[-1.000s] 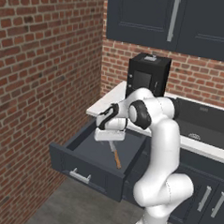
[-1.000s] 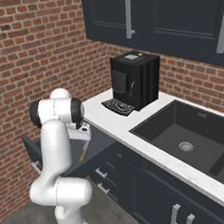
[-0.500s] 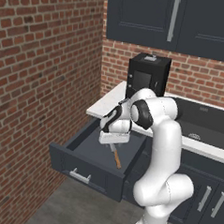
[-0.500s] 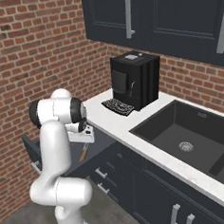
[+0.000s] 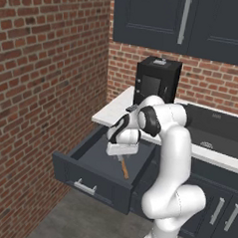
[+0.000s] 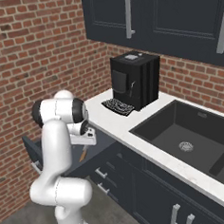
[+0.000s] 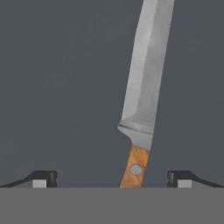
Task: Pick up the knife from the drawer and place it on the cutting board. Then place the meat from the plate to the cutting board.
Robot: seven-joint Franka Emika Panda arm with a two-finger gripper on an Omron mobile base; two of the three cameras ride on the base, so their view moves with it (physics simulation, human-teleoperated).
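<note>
Hovering low over the wide, shallow dark navy-grey drawer (image 5: 96,162), the two-finger tool (image 7: 112,178) points straight down at the small kitchen knife with the grey metal blade and orange-brown wooden handle (image 7: 143,105). From the hand view the tool's dark fingertips (image 7: 43,178) stand wide apart, one on either side of the handle, touching nothing. The knife lies flat on the drawer floor, its handle between the two tips and its blade running away from them, slightly tilted.

From the left base view the drawer hangs pulled out from under the white counter (image 5: 114,112), a small silver handle on its front, and the knife's handle (image 5: 124,167) peeks out just below the tool (image 5: 120,151), toward the drawer's right side. The drawer floor around the knife is bare, nothing lying between tool and knife.

On the counter behind the drawer stands a tall black boxy coffee machine (image 6: 135,79), with a dark patterned drip tray (image 6: 117,106) at its foot. Further along the counter from the drawer sits a dark sunken sink (image 6: 182,139). Red brick wall (image 5: 37,96) rises to the drawer's left.
</note>
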